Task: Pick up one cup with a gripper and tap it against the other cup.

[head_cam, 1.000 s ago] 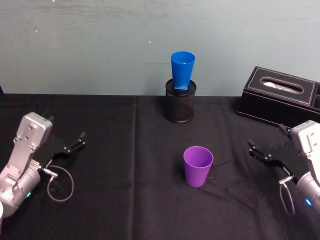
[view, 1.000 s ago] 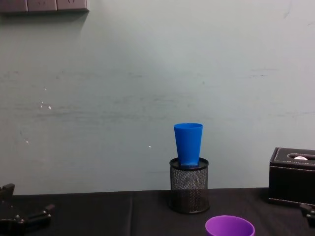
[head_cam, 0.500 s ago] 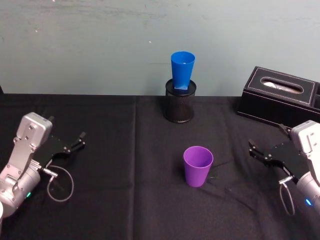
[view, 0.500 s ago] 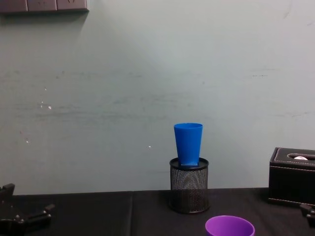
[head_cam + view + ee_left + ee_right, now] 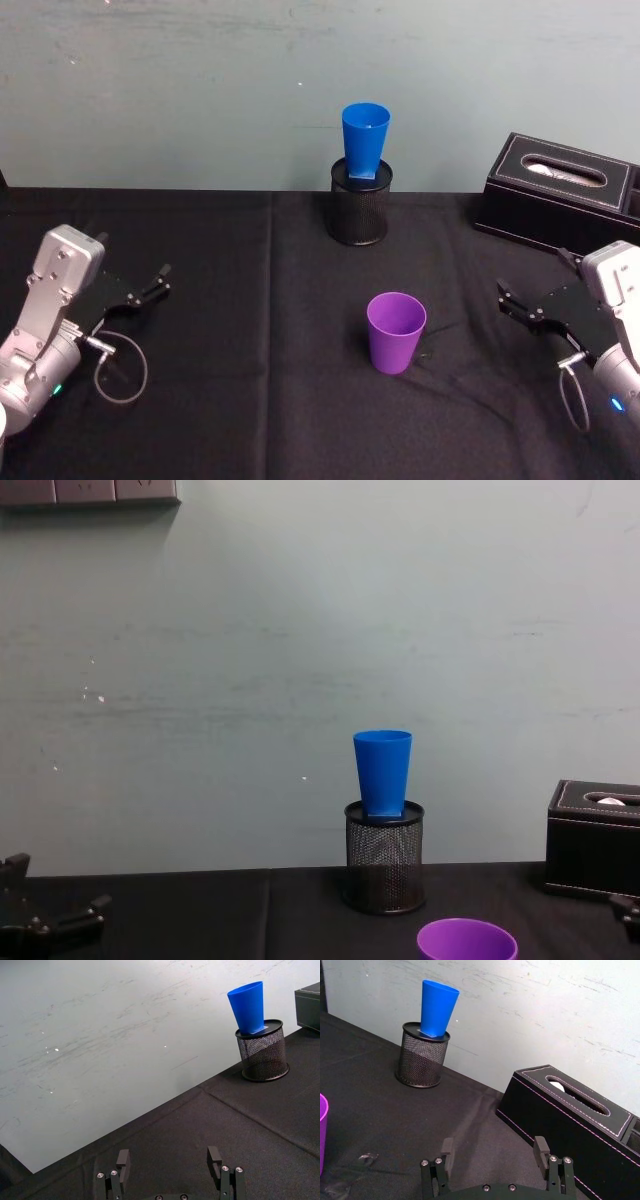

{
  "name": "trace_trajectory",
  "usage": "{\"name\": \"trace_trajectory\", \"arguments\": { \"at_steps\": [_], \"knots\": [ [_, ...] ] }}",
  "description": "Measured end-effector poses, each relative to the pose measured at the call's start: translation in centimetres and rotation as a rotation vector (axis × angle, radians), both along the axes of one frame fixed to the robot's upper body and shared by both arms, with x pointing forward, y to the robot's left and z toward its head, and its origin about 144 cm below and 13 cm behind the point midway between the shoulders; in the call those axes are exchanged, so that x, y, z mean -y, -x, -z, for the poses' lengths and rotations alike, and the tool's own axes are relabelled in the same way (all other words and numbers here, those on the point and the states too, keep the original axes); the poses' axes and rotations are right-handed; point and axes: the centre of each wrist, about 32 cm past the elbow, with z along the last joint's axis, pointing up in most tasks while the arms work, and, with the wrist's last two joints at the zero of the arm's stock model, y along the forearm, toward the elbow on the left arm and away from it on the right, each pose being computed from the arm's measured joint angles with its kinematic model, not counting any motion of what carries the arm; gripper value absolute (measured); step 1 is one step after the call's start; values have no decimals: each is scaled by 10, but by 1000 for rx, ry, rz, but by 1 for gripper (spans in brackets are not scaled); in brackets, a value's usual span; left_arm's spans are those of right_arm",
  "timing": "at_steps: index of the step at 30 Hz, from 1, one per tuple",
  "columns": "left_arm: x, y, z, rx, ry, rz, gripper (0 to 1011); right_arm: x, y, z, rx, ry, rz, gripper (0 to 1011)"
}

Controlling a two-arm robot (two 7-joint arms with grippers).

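Fingers point(image 5: 123, 1160) of left gripper point(image 5: 158, 281) and right gripper point(image 5: 504, 299) wide apart, empty; purple cup point(image 5: 396, 332) upright, rim up.

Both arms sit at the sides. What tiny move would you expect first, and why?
Probably the right pincer reaches toward the purple cup: it stands upright and untouched mid-table, nearer that open pincer than the left pincer, which rests open at the far side. The blue cup sits on the mesh holder at the back.

One purple cup point(image 5: 396, 335), one blue cup point(image 5: 365, 140), one holder point(image 5: 360, 216), one box point(image 5: 553, 203).
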Motion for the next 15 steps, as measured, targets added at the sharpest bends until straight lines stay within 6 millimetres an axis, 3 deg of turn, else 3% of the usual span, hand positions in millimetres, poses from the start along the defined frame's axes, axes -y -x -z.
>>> {"name": "trace_trajectory", "arguments": {
  "at_steps": [15],
  "knots": [
    [0, 0, 0, 0, 0, 0, 1011, 0, 0, 0, 0, 0, 0, 1003]
  ]
}}
